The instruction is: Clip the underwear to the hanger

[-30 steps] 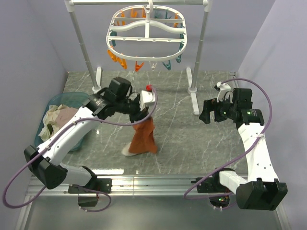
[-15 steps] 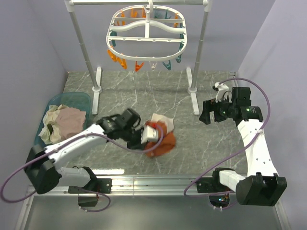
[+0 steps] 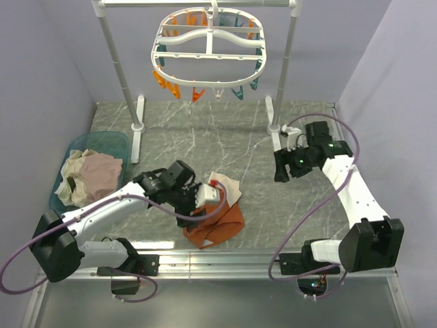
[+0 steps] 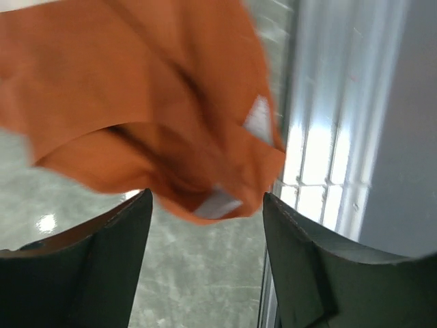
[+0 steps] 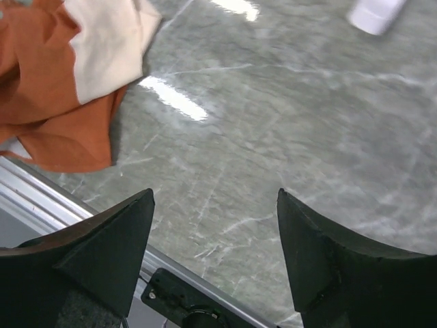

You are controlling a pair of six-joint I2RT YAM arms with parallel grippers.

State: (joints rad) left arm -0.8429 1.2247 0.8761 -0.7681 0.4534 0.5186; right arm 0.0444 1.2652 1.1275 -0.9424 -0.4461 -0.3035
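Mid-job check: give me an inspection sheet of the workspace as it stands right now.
Surface: grey marbled table, glossy.
Job's things: underwear lies crumpled on the table near the front edge, not clipped. The hanger hangs from the rack, its pins holding nothing.
Clutter: teal basket at the left, holding a pale clothes pile.
Grippers: left gripper is low at the underwear, jaws open. Right gripper is over bare table, jaws open.
Cables: purple cables loop off both arms.
Surroundings: white pole rack at the back; plain pale walls.
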